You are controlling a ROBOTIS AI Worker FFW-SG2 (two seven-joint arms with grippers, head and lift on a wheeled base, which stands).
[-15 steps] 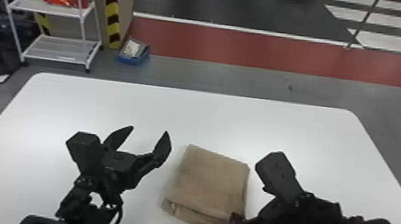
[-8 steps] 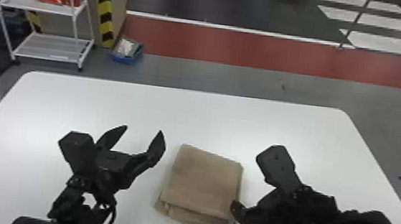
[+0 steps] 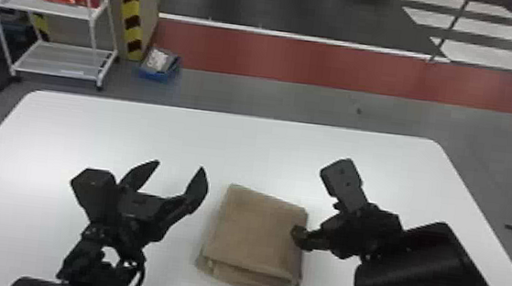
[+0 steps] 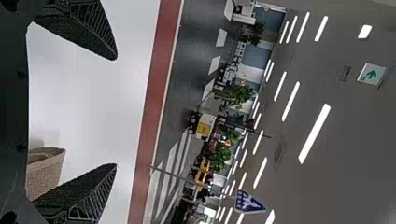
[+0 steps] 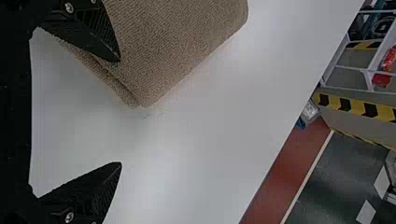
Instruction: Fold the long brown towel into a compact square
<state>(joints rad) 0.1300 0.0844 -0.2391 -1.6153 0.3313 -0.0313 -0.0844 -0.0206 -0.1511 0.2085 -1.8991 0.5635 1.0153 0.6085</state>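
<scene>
My left gripper (image 3: 179,165) stands open above the table, left of the folded brown towel (image 3: 258,233), with nothing between its fingers. The towel lies as a squarish, layered bundle, with stacked edges along its near side. My right gripper (image 3: 327,238) is at the towel's right side, one finger overlapping that edge. In the left wrist view, the left gripper (image 4: 116,112) has its fingers wide apart, and part of the towel (image 4: 44,172) shows beside one finger. The right wrist view has the right gripper (image 5: 120,112) open, one finger over the towel (image 5: 177,42); whether they touch, I cannot tell.
The white table (image 3: 231,146) extends around the towel on all sides. Beyond its far edge, on the floor, are a white shelf rack (image 3: 61,62), a striped pillar (image 3: 129,15) and a blue bin (image 3: 160,67).
My right gripper has moved away from the robot, from the towel's near right corner to midway along its right side. The head view has shifted slightly. The towel keeps its shape.
</scene>
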